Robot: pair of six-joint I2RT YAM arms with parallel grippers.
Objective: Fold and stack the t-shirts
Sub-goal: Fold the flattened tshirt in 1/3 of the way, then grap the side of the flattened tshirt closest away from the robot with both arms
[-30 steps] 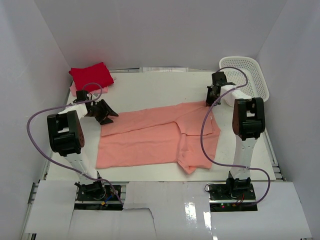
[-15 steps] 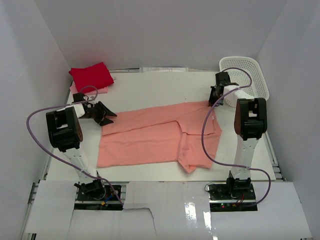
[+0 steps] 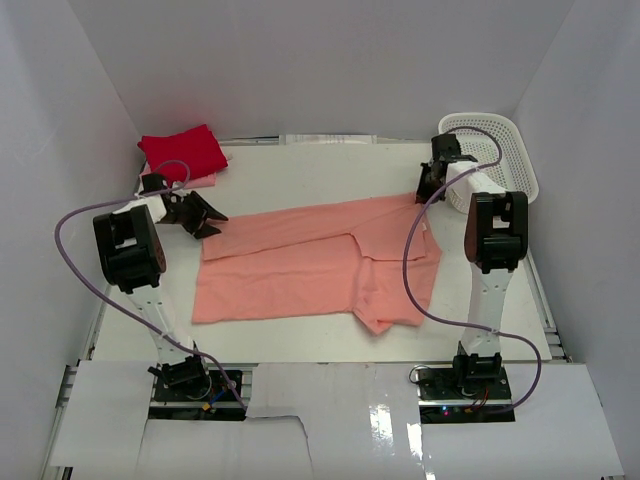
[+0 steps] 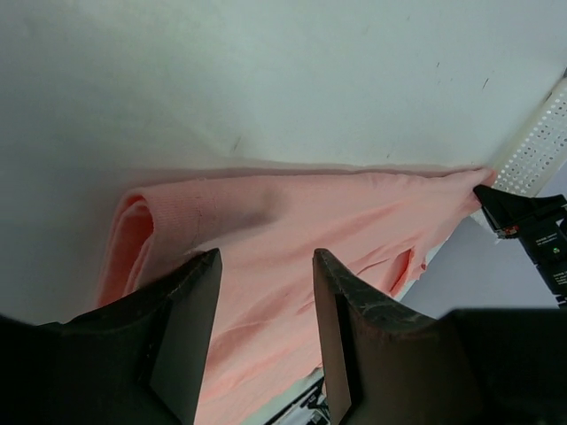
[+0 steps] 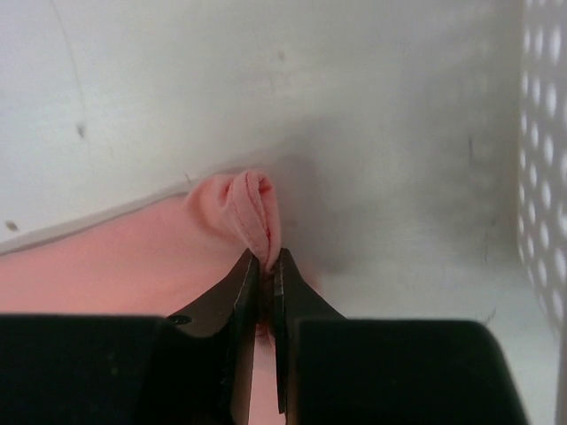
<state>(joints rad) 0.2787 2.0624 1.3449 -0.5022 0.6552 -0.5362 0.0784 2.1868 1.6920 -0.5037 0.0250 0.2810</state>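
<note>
Left jaws stand apart over the rolled left edge of the salmon-pink soft cloth t-shirt [image 3: 290, 275], spread mid-frame; right jaws pinch its upper-right corner. That thin pinch may slip, or one-sided pulling may skew the cloth.

Robotics lab cell: white enclosure walls [image 3: 320, 60], table-bolted arms [image 3: 130, 262].

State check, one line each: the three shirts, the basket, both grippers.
salmon-pink shirt: spread out flat, partly folded over itself, not stacked.
red shirt: folded, on top of the far-left pile.
pale pink shirt: under the red shirt, mostly hidden.
basket: at the far right corner, looks empty.
left gripper: open, jaws astride the salmon-pink shirt's left end.
right gripper: shut on the salmon-pink shirt's far right corner.
</note>
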